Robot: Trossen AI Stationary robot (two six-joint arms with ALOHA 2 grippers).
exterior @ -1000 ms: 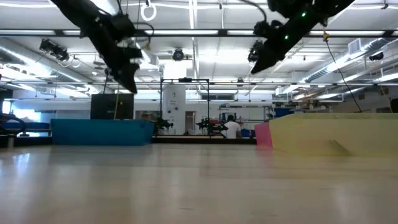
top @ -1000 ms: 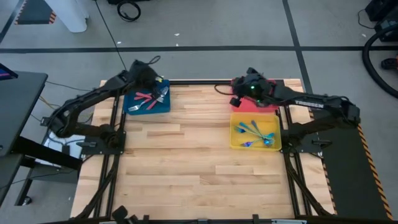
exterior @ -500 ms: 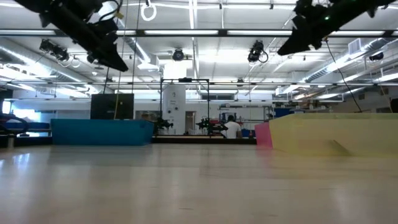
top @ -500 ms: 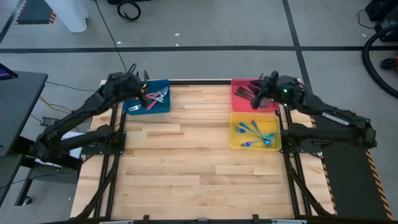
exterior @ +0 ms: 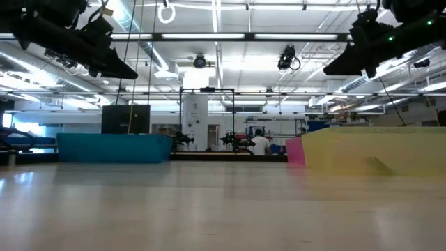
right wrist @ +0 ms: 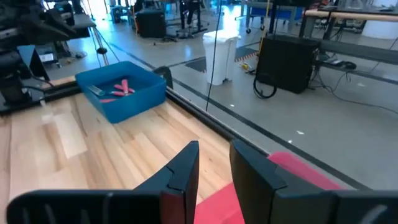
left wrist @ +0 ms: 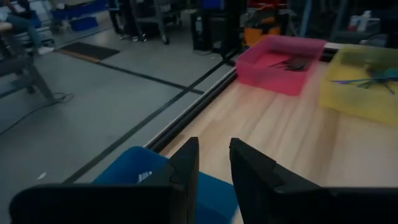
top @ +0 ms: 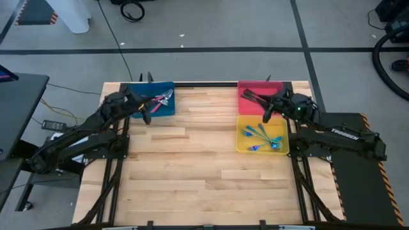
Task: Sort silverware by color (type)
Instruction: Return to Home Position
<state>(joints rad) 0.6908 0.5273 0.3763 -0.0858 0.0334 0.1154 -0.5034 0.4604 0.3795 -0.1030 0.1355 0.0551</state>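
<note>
The silverware lies sorted in three trays. Red/pink-handled forks lie in the blue tray at the far left. Dark metal forks lie in the red tray at the far right. Light blue-handled forks lie in the yellow tray just in front of it. My left gripper hangs over the blue tray's near left corner, slightly open with nothing between its fingers. My right gripper hangs over the seam between the red and yellow trays, also slightly open and holding nothing.
Bare wooden tabletop fills the middle and near half of the table. Both arms are high above the table in the low view, the left and the right. A person stands far back in the room.
Both grippers have drawn back from over their trays, the left toward the table's left and near edges, the right toward the right and near edges. Both have tipped up from pointing steeply down to nearly level. The finger gaps look unchanged. The forks have stayed in place.
</note>
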